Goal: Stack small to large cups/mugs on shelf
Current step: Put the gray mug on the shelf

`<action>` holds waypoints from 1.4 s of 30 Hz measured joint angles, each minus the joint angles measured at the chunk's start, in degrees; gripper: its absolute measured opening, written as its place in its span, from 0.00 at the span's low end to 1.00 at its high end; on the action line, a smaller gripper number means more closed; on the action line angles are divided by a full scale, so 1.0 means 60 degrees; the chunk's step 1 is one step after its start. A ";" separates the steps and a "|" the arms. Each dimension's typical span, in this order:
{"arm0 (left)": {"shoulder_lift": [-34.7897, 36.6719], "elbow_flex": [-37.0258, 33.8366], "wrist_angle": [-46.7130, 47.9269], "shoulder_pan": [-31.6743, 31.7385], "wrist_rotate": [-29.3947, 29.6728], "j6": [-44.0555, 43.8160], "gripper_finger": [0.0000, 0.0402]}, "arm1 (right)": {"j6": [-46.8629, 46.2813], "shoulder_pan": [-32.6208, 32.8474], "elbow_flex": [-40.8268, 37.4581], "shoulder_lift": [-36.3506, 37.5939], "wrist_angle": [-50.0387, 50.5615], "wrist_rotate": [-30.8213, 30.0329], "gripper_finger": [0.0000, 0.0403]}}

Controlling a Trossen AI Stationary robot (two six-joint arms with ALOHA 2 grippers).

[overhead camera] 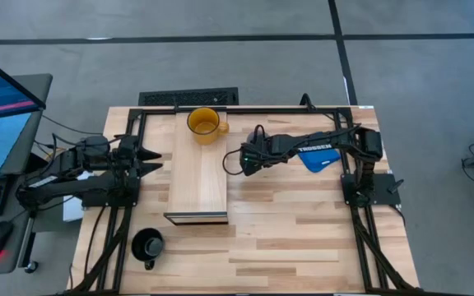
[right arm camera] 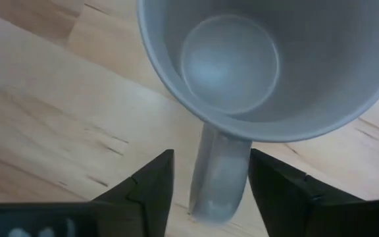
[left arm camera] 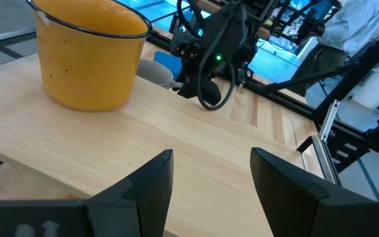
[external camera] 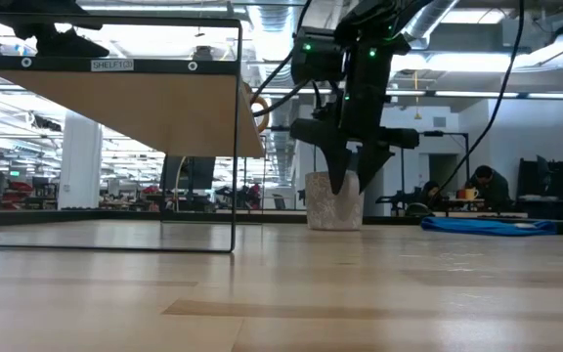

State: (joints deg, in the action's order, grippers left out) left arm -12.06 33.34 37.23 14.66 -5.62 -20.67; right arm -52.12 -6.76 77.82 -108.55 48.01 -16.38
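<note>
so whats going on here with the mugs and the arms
The right gripper is poised straight over the white mug on the table, its open fingers either side of the handle, not yet closed on it. The yellow mug already stands on the shelf, near its far end. The black mug sits on the tabletop nearer the front, untouched. The left gripper waits open beside the shelf, facing the yellow mug.

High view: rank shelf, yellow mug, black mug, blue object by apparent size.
1. shelf, clearly largest.
2. yellow mug.
3. black mug, only slightly smaller than the yellow; too close to call.
Unranked: blue object, partly hidden under the right arm.
</note>
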 joint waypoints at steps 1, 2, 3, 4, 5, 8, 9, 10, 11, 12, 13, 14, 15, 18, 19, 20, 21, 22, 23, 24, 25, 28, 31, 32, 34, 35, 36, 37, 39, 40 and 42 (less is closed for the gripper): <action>-0.0001 0.0000 0.0018 0.0000 0.0003 0.0001 0.48 | 0.0010 0.0000 0.0000 0.0000 -0.0003 0.0001 0.48; 0.0000 -0.0002 0.0064 0.0001 0.0003 0.0002 0.48 | 0.0018 0.0000 0.0000 0.0000 -0.0005 0.0000 0.45; -0.0001 0.0000 0.0104 0.0001 0.0003 0.0000 0.48 | 0.0072 0.0000 0.0000 0.0000 0.0009 0.0000 0.42; -0.0003 0.0000 0.0126 0.0000 0.0003 0.0000 0.48 | 0.0170 0.0000 0.0000 0.0000 0.0024 0.0002 0.39; 0.0000 0.0000 0.0128 0.0000 0.0003 0.0000 0.48 | 0.0243 0.0000 0.0000 0.0000 0.0026 0.0000 0.35; -0.0001 -0.0001 0.0131 0.0001 0.0003 -0.0003 0.48 | 0.0455 -0.0006 0.0000 0.0000 0.0124 -0.0019 0.24; 0.0000 0.0000 0.0132 0.0001 0.0003 -0.0002 0.48 | 0.0657 -0.0013 0.0000 0.0000 0.0123 0.0029 0.20; -0.0002 0.0000 0.0132 0.0000 0.0003 0.0000 0.48 | 0.0790 -0.0015 0.0002 0.0000 0.0081 0.0127 0.17; -0.0002 0.0000 0.0132 0.0002 0.0003 0.0000 0.48 | 0.0987 -0.0011 0.0007 0.0002 0.0123 0.0173 0.17; -0.0003 0.0000 0.0132 0.0000 0.0003 0.0000 0.48 | 0.1148 -0.0017 0.0007 0.0008 0.0178 0.0193 0.17; -0.0001 0.0000 0.0132 0.0003 0.0004 0.0000 0.48 | 0.1294 -0.0012 0.0007 0.0011 0.0187 0.0206 0.17; 0.0000 0.0000 0.0136 0.0000 0.0003 0.0000 0.48 | 0.1443 -0.0015 0.0007 0.0015 0.0193 0.0253 0.17; -0.0003 0.0000 0.0136 0.0003 0.0003 0.0000 0.48 | 0.1549 -0.0018 0.0007 0.0021 0.0203 0.0323 0.17; -0.0002 -0.0001 0.0137 0.0000 0.0003 0.0000 0.48 | 0.1779 -0.0029 0.0022 0.0046 0.0337 0.0488 0.17; -0.0001 0.0000 0.0136 0.0001 0.0004 0.0004 0.48 | 0.1894 -0.0023 0.0021 0.0099 0.0493 0.0567 0.17; -0.0003 0.0000 0.0137 0.0000 0.0006 0.0002 0.48 | 0.1981 -0.0009 0.0025 0.0140 0.0665 0.0678 0.17; -0.0002 -0.0001 0.0137 0.0002 0.0006 0.0004 0.48 | 0.2001 0.0002 0.0075 0.0145 0.0851 0.0725 0.17; -0.0003 0.0000 0.0136 0.0003 0.0006 0.0004 0.48 | 0.2065 0.0007 0.0165 0.0139 0.1032 0.0731 0.17; -0.0001 0.0000 0.0139 0.0000 0.0005 0.0004 0.48 | 0.2238 0.0004 0.0254 0.0185 0.1298 0.0766 0.17; 0.0000 0.0000 0.0139 0.0003 0.0006 0.0004 0.48 | 0.2381 0.0007 0.0345 0.0252 0.1697 0.0871 0.17; -0.0001 0.0000 0.0139 0.0001 0.0010 0.0004 0.48 | 0.2463 0.0007 0.0427 0.0296 0.2039 0.0919 0.17; -0.0001 0.0000 0.0142 0.0000 0.0048 0.0004 0.48 | 0.2756 0.0002 0.0726 0.0491 0.2424 0.0933 0.17; -0.0003 -0.0001 0.0147 0.0003 0.0078 0.0007 0.48 | 0.2815 -0.0005 0.1012 0.0987 0.2994 0.0951 0.17; -0.0002 0.0000 0.0147 0.0002 0.0073 0.0007 0.48 | 0.2863 -0.0011 0.1082 0.1132 0.3144 0.1019 0.17; -0.0001 0.0000 0.0184 0.0003 0.0083 0.0007 0.48 | 0.2858 0.0011 0.1160 0.1480 0.3398 0.1033 0.17; -0.0003 0.0000 0.0208 0.0003 0.0079 0.0009 0.48 | 0.2852 0.0011 0.1195 0.1727 0.3425 0.1059 0.17; -0.0003 -0.0001 0.0202 0.0003 0.0076 0.0051 0.48 | 0.2852 0.0019 0.1283 0.1959 0.3470 0.1078 0.17; -0.0003 0.0000 0.0197 0.0003 0.0083 0.0066 0.48 | 0.2850 0.0034 0.1367 0.2203 0.3472 0.1078 0.17; -0.0003 0.0000 0.0200 0.0000 0.0151 0.0069 0.48 | 0.2929 0.0064 0.1527 0.2661 0.3525 0.1087 0.17; 0.0000 0.0000 0.0198 0.0003 0.0226 0.0069 0.48 | 0.3021 0.0069 0.1622 0.2822 0.3575 0.1089 0.17; -0.0003 0.0000 0.0197 0.0003 0.0362 0.0069 0.48 | 0.3313 0.0124 0.1888 0.3082 0.3577 0.1147 0.17</action>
State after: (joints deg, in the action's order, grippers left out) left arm -12.08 33.34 38.41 14.68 -3.45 -20.25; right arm -32.24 -6.02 89.15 -90.06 69.47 -9.50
